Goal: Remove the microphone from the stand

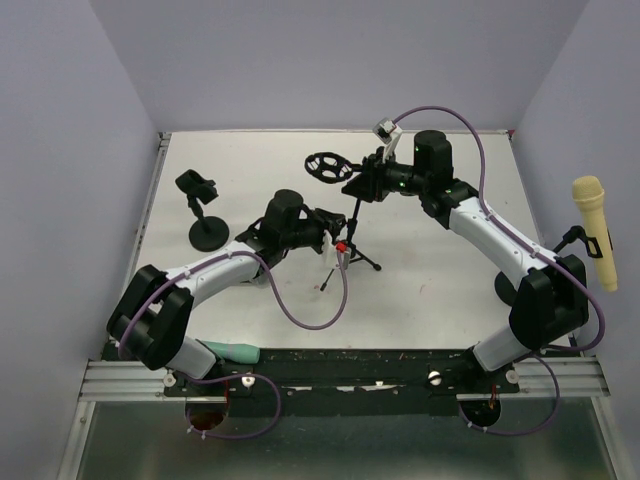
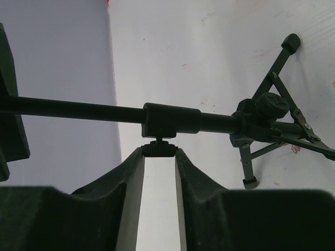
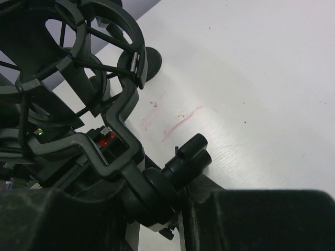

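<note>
Shows the yellow microphone [image 1: 592,232] upright at the right edge of the bench [image 1: 430,275], sitting in the clip of the desk stand [image 1: 508,290], just beside the right arm [image 1: 490,225] and well apart from both grippers. Shows in the middle, between the 2 arms, the tripod stand [image 1: 352,238] with its legs spread on the bench. Closes the left gripper [image 2: 159,157] around the small knob [image 2: 159,148] under the collar of the tripod pole, 1 finger [image 2: 131,183] on each side of it. Clamps with the right gripper [image 1: 365,184] the swivel joint [image 3: 157,201] below the round shock mount [image 1: 325,165] on top of the same tripod. Shows also 1 short stand [image 1: 205,218] with a round base at the left, near the left arm [image 1: 215,270].
</note>
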Controlling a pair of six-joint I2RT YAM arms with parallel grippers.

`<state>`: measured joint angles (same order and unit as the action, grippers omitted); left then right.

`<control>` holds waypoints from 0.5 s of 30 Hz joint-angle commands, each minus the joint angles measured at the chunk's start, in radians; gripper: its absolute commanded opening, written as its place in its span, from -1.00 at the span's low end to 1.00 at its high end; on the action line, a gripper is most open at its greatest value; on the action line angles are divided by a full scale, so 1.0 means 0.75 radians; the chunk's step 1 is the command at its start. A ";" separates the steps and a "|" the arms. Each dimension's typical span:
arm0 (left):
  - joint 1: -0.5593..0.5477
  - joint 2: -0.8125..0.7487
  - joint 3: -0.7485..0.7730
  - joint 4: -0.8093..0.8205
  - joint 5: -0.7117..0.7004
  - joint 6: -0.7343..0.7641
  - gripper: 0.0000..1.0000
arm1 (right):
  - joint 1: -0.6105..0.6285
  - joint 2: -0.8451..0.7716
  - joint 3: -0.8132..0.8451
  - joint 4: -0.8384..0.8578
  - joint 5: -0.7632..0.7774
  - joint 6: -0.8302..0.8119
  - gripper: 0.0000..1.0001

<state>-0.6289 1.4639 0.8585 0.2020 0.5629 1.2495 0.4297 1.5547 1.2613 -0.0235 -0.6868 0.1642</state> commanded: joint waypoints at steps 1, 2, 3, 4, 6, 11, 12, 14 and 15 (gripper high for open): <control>-0.006 0.034 0.072 -0.016 -0.043 -0.032 -0.39 | 0.006 0.019 0.024 -0.020 -0.056 0.020 -0.99; -0.006 0.028 0.084 -0.028 -0.039 -0.070 -0.42 | 0.006 0.017 0.024 -0.020 -0.056 0.020 -0.99; -0.004 0.022 0.101 -0.046 -0.035 -0.113 -0.44 | 0.006 0.015 0.022 -0.020 -0.056 0.020 -0.99; -0.004 0.016 0.115 -0.059 -0.027 -0.180 -0.46 | 0.004 0.011 0.022 -0.020 -0.056 0.020 -0.99; 0.004 -0.003 0.144 -0.091 0.008 -0.313 -0.55 | 0.006 0.007 0.016 -0.020 -0.052 0.014 -0.99; 0.051 -0.015 0.266 -0.202 0.131 -0.793 -0.91 | 0.006 -0.015 0.006 -0.024 -0.031 -0.031 -0.99; 0.067 -0.009 0.295 -0.226 0.155 -0.880 -0.99 | 0.006 -0.017 0.004 -0.020 -0.027 -0.035 -0.99; 0.104 0.018 0.348 -0.257 0.178 -1.159 -1.00 | 0.004 -0.019 0.016 -0.012 -0.027 -0.033 -0.99; 0.133 0.030 0.369 -0.253 0.198 -1.270 -1.00 | 0.006 -0.013 0.024 -0.006 -0.025 -0.033 -0.99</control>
<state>-0.5926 1.4799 1.0298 0.0044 0.6083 0.7406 0.4263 1.5547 1.2613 -0.0238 -0.6876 0.1486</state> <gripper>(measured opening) 0.316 0.344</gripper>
